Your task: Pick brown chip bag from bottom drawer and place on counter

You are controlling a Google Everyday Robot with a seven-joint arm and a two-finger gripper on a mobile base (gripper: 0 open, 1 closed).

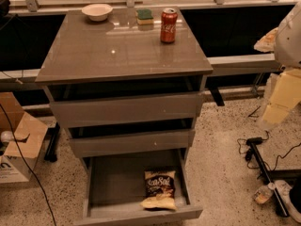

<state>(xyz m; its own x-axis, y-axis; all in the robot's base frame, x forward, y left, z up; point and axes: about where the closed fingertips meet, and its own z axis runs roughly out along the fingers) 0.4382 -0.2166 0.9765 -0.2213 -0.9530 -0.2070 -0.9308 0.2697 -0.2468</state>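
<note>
The brown chip bag lies flat in the open bottom drawer, near its front right corner, with its white lettering facing up. The two shallower drawers above are slightly ajar. The glossy grey-brown counter tops the cabinet. My gripper hangs at the right edge of the view, to the right of the cabinet at about the height of the upper drawers. It is well away from the bag and holds nothing that I can see.
On the back of the counter stand a white bowl, a green and yellow sponge and a red soda can. A cardboard box sits on the floor at the left. Cables and a black stand lie on the floor at the right.
</note>
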